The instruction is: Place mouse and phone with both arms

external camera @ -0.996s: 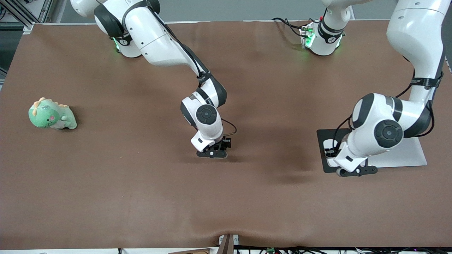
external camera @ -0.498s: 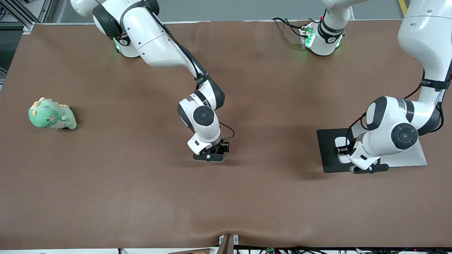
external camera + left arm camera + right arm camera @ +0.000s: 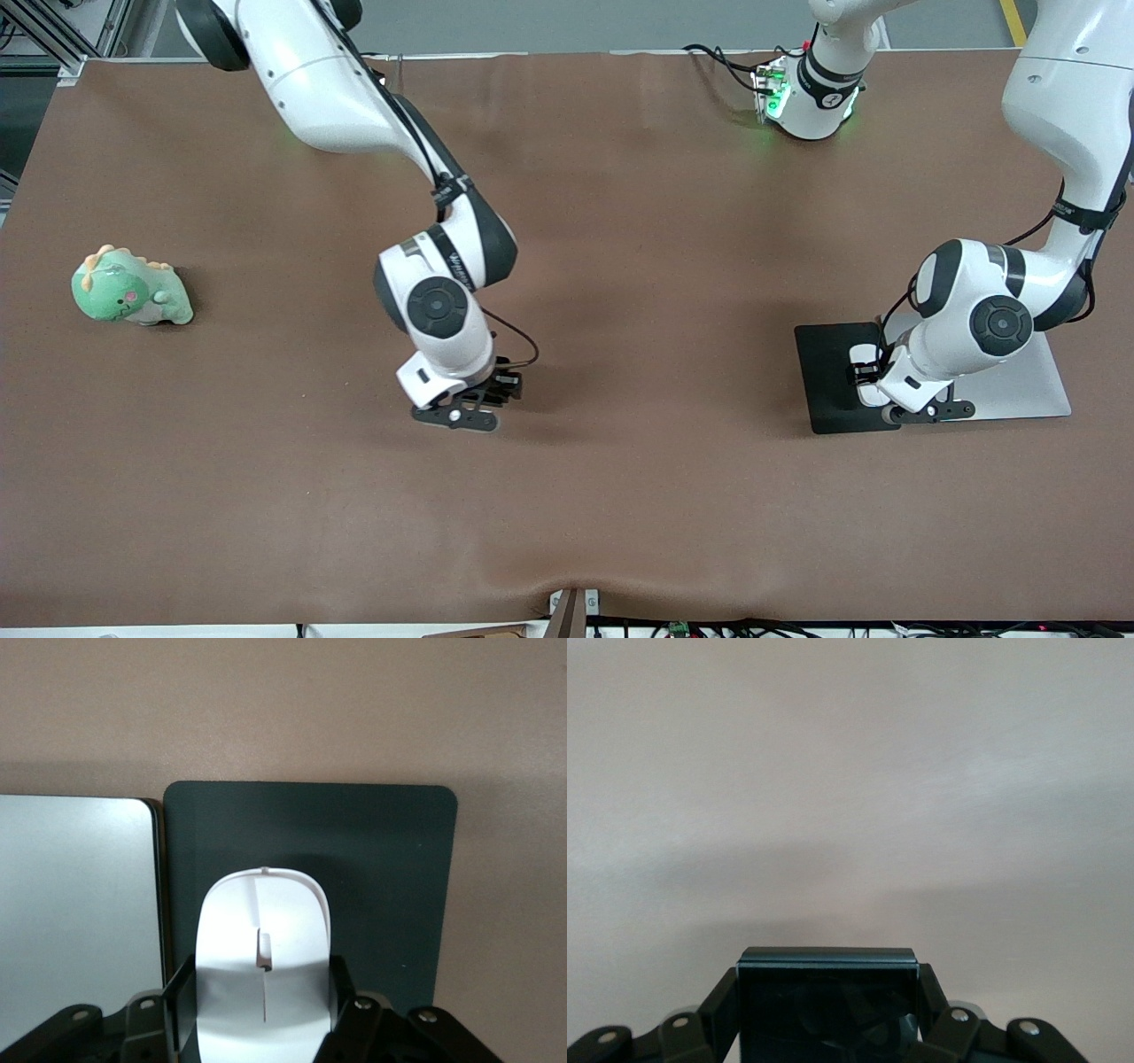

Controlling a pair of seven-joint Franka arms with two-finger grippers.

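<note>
The mouse [image 3: 263,970] is pinched by the left gripper [image 3: 873,387] over the mouse pad [image 3: 828,377]; the phone [image 3: 826,1003] is clamped by the right gripper [image 3: 496,390] above bare table [image 3: 620,496]. Early release risks it being dropped

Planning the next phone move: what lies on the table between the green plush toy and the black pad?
In the front view, only the right claw holding the phone hangs between green plush toy and black pad.
</note>
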